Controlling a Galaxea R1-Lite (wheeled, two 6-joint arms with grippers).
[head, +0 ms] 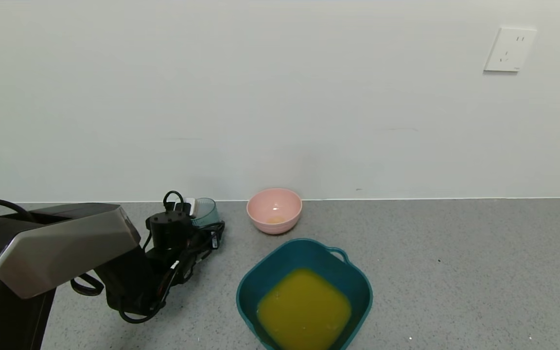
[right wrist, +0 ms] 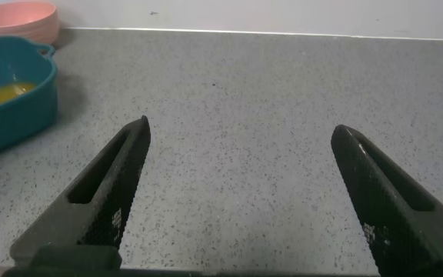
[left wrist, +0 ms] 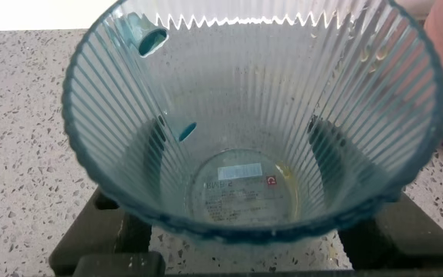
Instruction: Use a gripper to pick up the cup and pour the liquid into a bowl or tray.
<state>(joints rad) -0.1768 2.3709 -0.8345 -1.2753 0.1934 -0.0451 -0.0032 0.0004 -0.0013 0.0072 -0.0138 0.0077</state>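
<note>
Our left gripper [head: 197, 214] sits low over the grey speckled worktop [head: 455, 272], close to the back edge where the worktop meets the white wall [head: 280, 97], on the left part of the surface. Its black fingers [left wrist: 406, 231] are pressed in on the cup [head: 205, 212], pinching the ribbed pale blue-green tumbler near its base. In the left wrist view we look straight into the cup [left wrist: 252, 123]: its inside is see-through down to the bottom, with only a faint yellowish trace near the base, and a small dark teal mark sits at the rim.

The teal basin [head: 260, 277] rests toward the front edge of the worktop, near the middle, with its small loop handle on the back right of its rim. The orange-yellow liquid [head: 304, 308] lies pooled across its floor. Just behind the basin, near the back edge, we see the pink bowl [head: 274, 210] with a pale smear at its bottom; the cup stands beside it to the left, apart from it.

Our right gripper [right wrist: 244, 192] does not show in the head view; in its own wrist view it hangs above bare worktop with its two black fingers [right wrist: 114, 181] spread wide and nothing between them. From there the basin [right wrist: 21, 108] and the pink bowl [right wrist: 21, 19] appear well apart from it.

A white wall socket [head: 509, 49] is mounted high on the wall to the right.
</note>
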